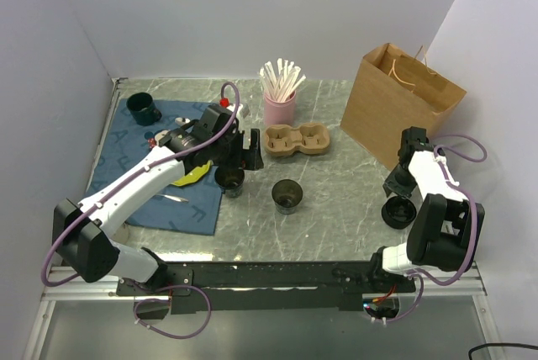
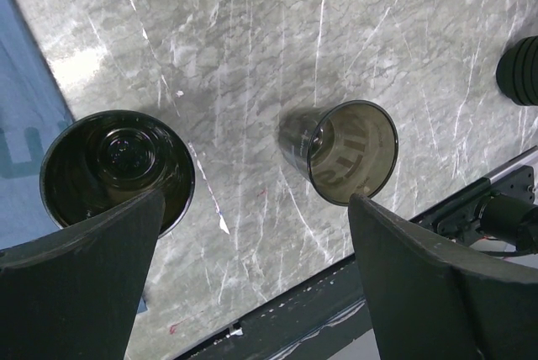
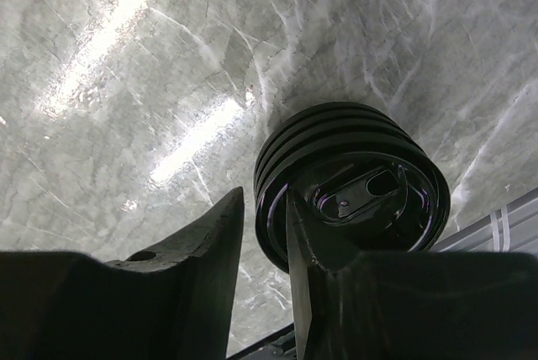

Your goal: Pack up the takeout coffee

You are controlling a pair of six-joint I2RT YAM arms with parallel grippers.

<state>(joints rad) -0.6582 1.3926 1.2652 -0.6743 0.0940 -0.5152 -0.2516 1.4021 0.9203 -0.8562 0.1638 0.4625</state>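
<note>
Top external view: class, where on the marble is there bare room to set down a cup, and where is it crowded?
Bare marble lies between the centre cup and the lid stack, in front of the paper bag. Crowded: around the cup carrier, stirrer holder and left gripper.

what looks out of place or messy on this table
Nothing is spilled or broken. The two middle cups stand upright and empty. One oddity: a yellow scrap lies on the blue mat, partly hidden, and does not look like part of the coffee kit.
</note>
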